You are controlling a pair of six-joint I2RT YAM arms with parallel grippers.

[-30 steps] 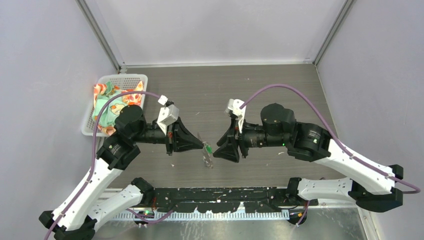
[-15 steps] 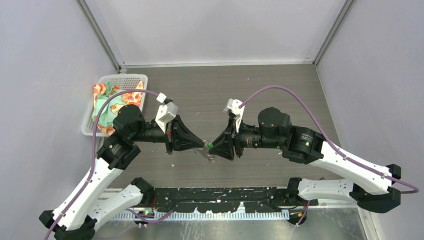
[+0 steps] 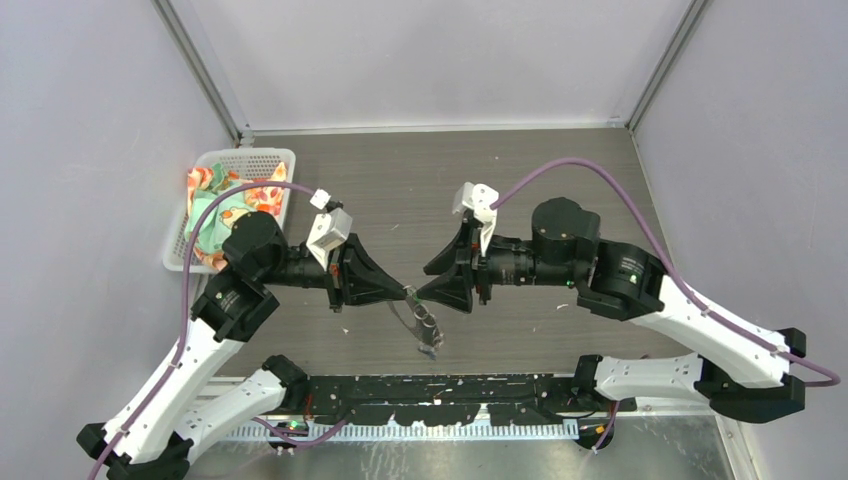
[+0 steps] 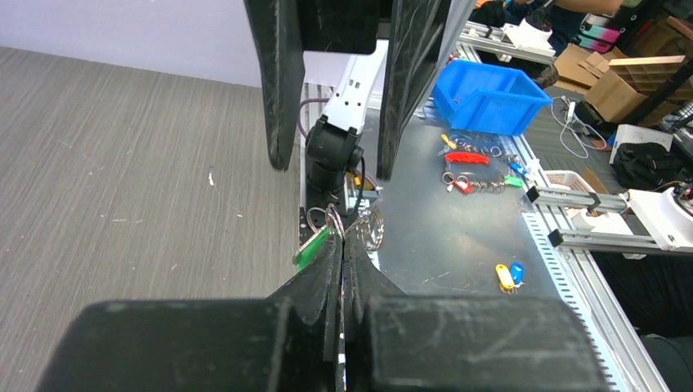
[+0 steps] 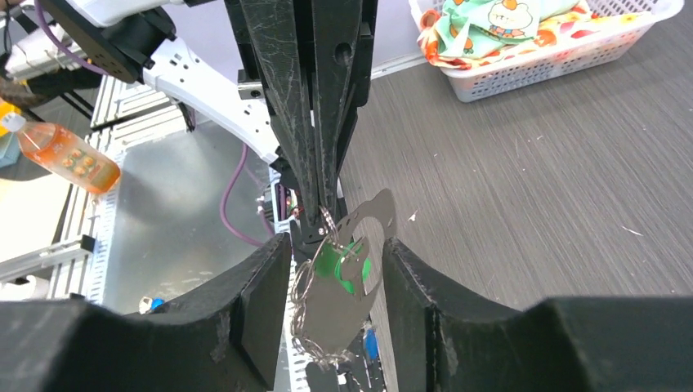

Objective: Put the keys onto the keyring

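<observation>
Left claw [image 3: 408, 292] pinched fully shut on the top of the large thin grey wire keyring [image 5: 304, 314], scalloped with small metal bits. Hangs that loop in mid-air, well to the right of the white plastic mesh basket [image 3: 250, 153].

Right claw [image 5: 335, 253] roughly half open, well to the right of the basket too, one finger either side of the tiny silver key with the bright green plastic head [image 5: 343, 265]. Looks unclamped, possibly brushing at the finger faces; cannot tell. Tiny blue-headed key [image 5: 369, 343] only glimpsed low in the bundle.

Seems mid-threading: steadying the loop with one claw, lining up on the green key with the other.

Expect a light, loose bundle: stiff springy wire and slick metal, free to swing and twist under a nudge. Best to take the key by its flat plastic head, across the broad faces, not by the thin blade. Best to grip the ring on bare wire close to the threading point, to stop it pivoting.
</observation>
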